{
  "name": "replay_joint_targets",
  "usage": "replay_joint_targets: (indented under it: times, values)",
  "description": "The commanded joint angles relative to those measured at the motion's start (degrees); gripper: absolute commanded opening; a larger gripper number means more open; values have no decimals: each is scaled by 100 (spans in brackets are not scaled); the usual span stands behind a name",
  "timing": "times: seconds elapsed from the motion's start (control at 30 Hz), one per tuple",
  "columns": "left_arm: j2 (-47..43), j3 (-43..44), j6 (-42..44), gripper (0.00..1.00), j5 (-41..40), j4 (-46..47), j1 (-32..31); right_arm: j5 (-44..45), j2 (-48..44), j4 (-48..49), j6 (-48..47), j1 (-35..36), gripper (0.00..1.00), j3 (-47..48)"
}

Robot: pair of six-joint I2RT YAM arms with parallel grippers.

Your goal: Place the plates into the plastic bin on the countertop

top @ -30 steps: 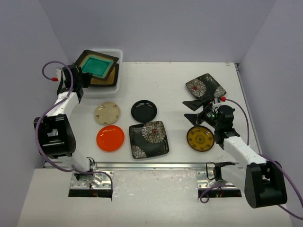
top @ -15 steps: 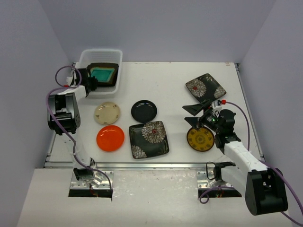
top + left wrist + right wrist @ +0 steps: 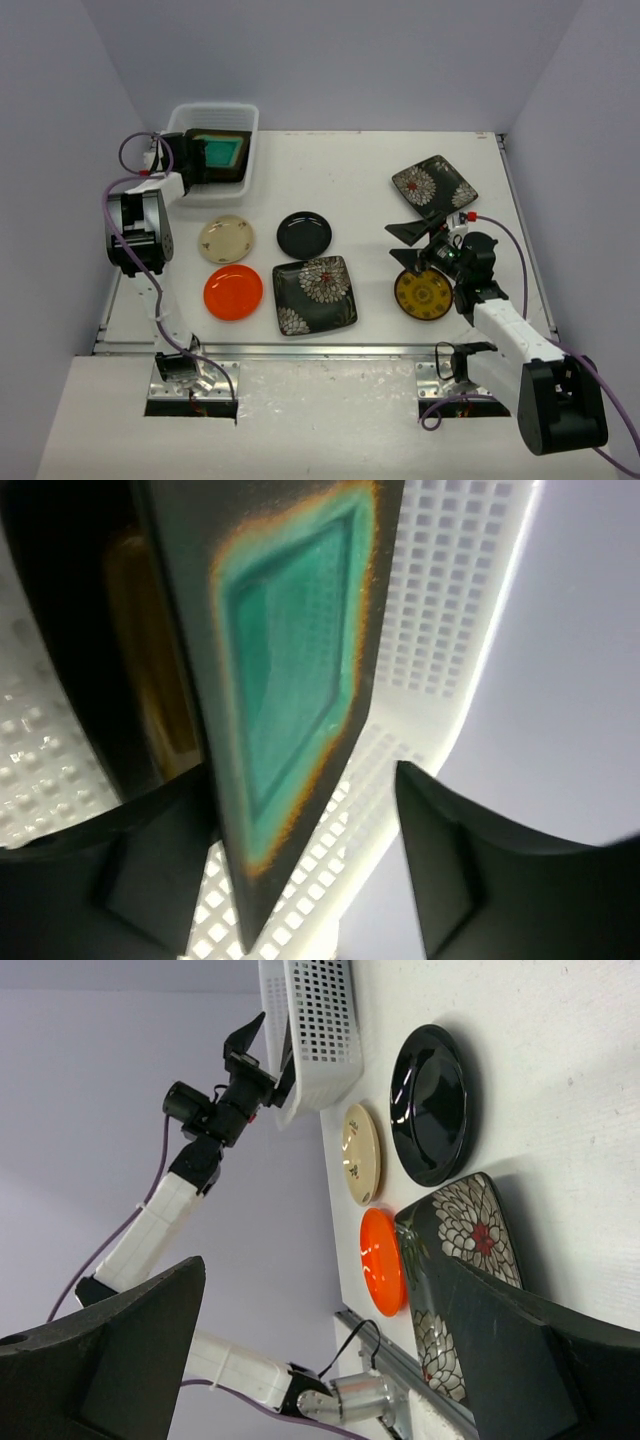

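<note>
The plastic bin [image 3: 213,112] stands at the far left of the countertop [image 3: 350,200]. In it the teal-centred square plate [image 3: 215,152] lies tilted on an amber-centred one [image 3: 150,680]. My left gripper [image 3: 188,160] is at the bin's left side, open. The teal plate [image 3: 290,670] is between its fingers, against the left one and apart from the right one. My right gripper [image 3: 405,245] hangs wide open and empty well above the countertop, behind the yellow-patterned plate [image 3: 423,294]. A floral square plate [image 3: 434,186] lies beyond it.
On the countertop lie a cream round plate [image 3: 226,239], a black round plate [image 3: 304,233], an orange plate [image 3: 233,292] and a second floral square plate [image 3: 314,294]. A metal rail [image 3: 320,350] runs along the front edge. Walls close in on both sides.
The left arm swung in and lowered the teal plate into the bin, then its jaws opened off it. The right gripper dropped slightly toward the yellow plate, still open.
</note>
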Motion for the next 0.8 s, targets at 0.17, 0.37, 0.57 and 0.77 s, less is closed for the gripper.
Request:
replay_joint_targets:
  times: [0.17,0.37,0.57,0.77]
  values:
    - [-416,501,168,100,264,-231,-87,90,-77,9,-468,-24,99,196]
    - [-574,692,493,100,697,-1205,-78,-335,618,-2788,-3704,61,99,2154]
    - [-363,564,547,100,1444,-1157,-31,-877,1605,-4527,-5568,580,99,3190]
    - [-69,1195,793,100,1446,-1428,-8,-806,1602,-4479,-5770,1198,99,3192]
